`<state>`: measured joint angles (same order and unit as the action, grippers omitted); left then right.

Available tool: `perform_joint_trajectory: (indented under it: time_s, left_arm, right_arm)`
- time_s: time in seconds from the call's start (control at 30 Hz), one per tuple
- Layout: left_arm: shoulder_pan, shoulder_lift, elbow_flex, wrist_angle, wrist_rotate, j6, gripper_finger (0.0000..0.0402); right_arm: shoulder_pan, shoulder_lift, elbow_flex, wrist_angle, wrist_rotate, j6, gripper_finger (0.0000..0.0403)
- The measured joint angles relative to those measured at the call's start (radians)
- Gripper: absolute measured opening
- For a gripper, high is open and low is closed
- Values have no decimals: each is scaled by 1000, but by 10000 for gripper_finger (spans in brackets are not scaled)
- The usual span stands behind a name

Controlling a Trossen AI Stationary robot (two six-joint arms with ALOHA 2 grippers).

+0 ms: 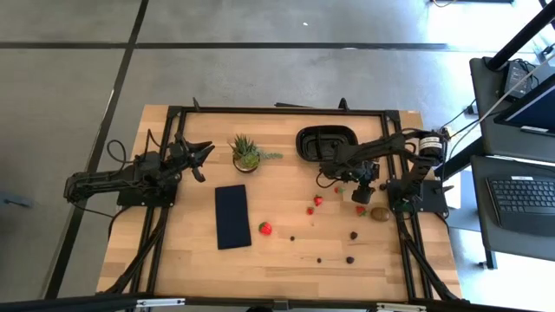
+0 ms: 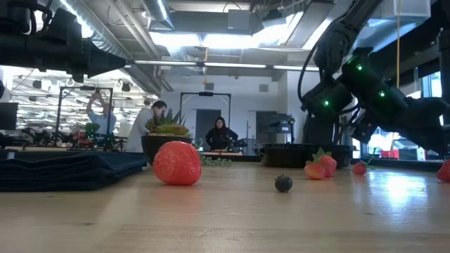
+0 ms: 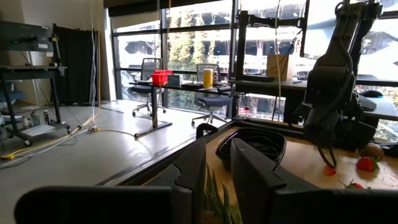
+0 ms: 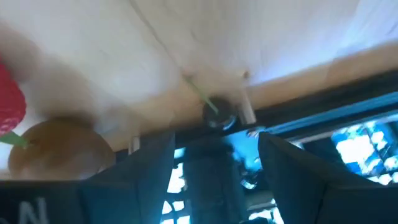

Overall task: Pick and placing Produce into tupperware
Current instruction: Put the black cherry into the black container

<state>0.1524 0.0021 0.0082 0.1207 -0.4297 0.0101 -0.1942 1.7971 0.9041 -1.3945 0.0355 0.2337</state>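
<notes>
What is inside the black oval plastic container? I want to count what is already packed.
The black oval plastic container shows only its dark ribbed floor, with no fruit visible; the right arm crosses its near rim and may hide a small part.

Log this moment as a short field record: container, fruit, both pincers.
container: black tupperware, far side of table, no fruit visible inside
fruit: strawberries, kiwi and dark berries loose on the wood
left pincer: beside potted plant, holding nothing, slightly open
right pincer: open, empty, above fruit near the kiwi

Black oval tupperware (image 1: 325, 143) upright, strawberries (image 1: 264, 228), kiwi (image 1: 380, 213), berries (image 1: 350, 259) scattered nearby
</notes>
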Motion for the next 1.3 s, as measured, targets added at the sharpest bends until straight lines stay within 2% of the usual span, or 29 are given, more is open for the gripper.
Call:
perform_joint_trajectory:
  time_s: [0.33,0.7,0.9,1.1,1.3]
  left_arm:
    - [0,0,0,0,0,0,75]
    - [0,0,0,0,0,1,49]
    - [0,0,0,0,0,1,36]
    - [0,0,0,0,0,1,25]
    - [0,0,0,0,0,1,15]
  right_arm:
    - [0,4,-11,-5,-21,172,235]
    - [-2,4,-147,50,-46,259,235]
    - [-3,4,-156,166,-38,230,235]
    - [-23,3,-156,170,10,225,235]
    - [-52,3,-156,195,9,182,235]
